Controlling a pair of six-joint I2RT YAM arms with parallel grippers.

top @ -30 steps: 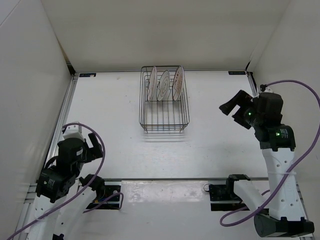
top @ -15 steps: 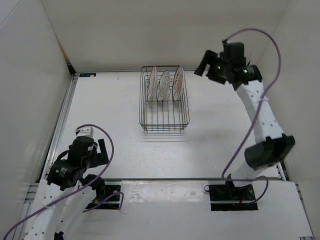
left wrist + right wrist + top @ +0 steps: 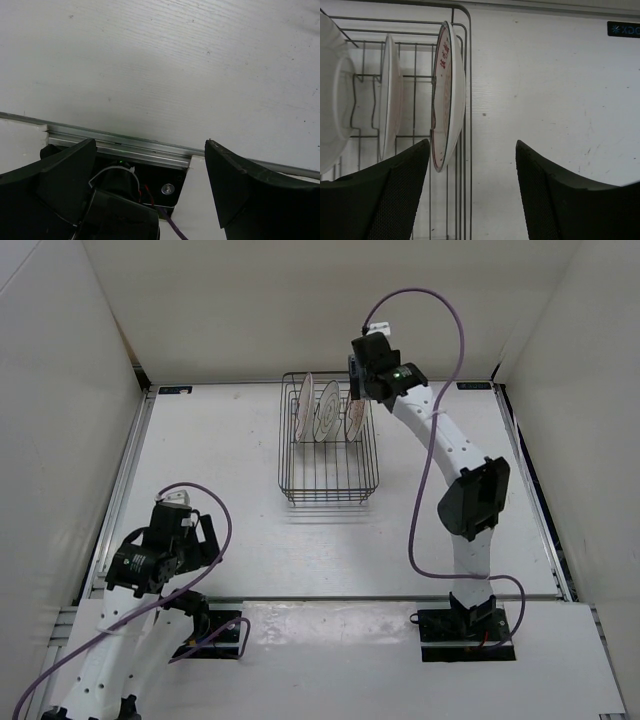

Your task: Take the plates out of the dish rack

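At the tabletop's [image 3: 220, 470] far edge, three plates [image 3: 327, 408] stand upright in the dish rack [image 3: 330, 480]. Right arm [image 3: 440, 435] has swung in from the right. Right jaws parted, empty, beside the rightmost plate [image 3: 447, 95]. Left jaws wide, empty.

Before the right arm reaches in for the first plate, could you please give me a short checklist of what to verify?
1. Right gripper open, nothing between its fingers: ok.
2. Rightmost plate centred in that gap: not ok. In the wrist view it lines up with one finger, and the gap sits over the rack's side wire.
3. The three plates upright in the dish rack: ok.
4. Room for a finger between it and the middle plate: cannot tell. A gap shows, but not whether it is wide enough.
5. Left gripper open, empty, and away from the rack: ok.
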